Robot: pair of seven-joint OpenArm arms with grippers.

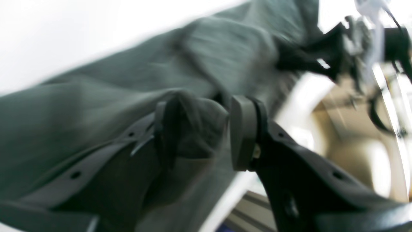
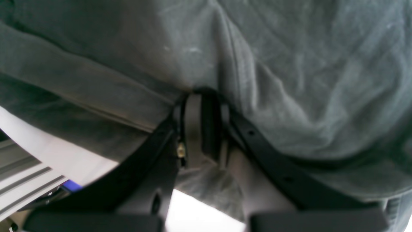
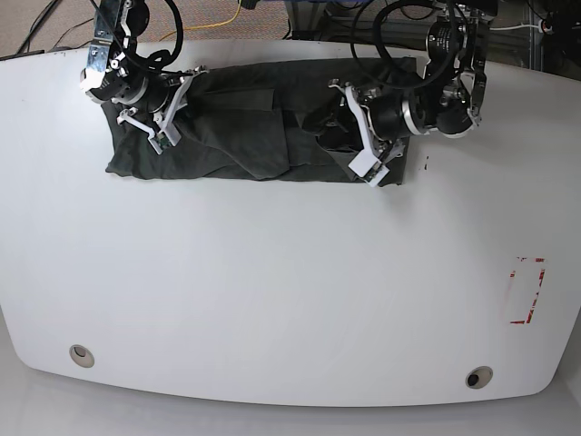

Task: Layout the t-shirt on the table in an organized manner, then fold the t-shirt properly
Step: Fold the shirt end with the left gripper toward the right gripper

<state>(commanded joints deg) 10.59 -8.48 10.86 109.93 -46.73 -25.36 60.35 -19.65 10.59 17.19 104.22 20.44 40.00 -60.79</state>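
A dark grey t-shirt (image 3: pixel 245 136) lies spread in a wide wrinkled band along the far part of a glossy white surface (image 3: pixel 272 291), stretched between two robot arms. The left pincer (image 1: pixel 199 129) has a bunched fold of the shirt pinched between its two pads, with more cloth lying on the table behind it; this view is blurred. The right pincer (image 2: pixel 202 125) is clamped nearly together on a ridge of the shirt's fabric, and the cloth hangs over and around its tips, with a strip of white surface showing below. In the overhead view each pincer sits at one end of the shirt. A red tape rectangle (image 3: pixel 526 291) lies well away from the left pincer, toward the near side, and two round grommet holes (image 3: pixel 478 377) sit along the near edge.
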